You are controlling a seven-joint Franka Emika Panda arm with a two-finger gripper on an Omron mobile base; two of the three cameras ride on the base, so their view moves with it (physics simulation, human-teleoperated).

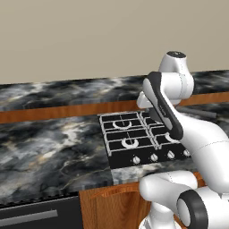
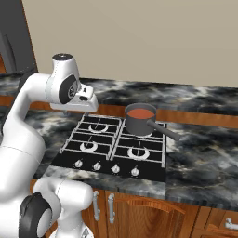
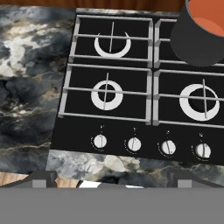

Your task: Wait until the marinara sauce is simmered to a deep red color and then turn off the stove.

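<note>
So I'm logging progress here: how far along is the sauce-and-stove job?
Done: nothing visibly finished. The marinara sauce in the saucepan on the stove's back right burner looks red-orange, not deep red. In hand: waiting, with the hand raised over the cooktop's left side and the gripper looking down at the knobs, touching none. Left: let the colour deepen, then turn the pan's burner knob off.

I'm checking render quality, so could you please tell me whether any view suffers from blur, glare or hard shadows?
Right base view: sharp, flat lighting, the marinara sauce free of glare. Left base view: equally crisp, the arm hiding part of the stove. Hand view: knobs in focus, only faint shading.
</note>
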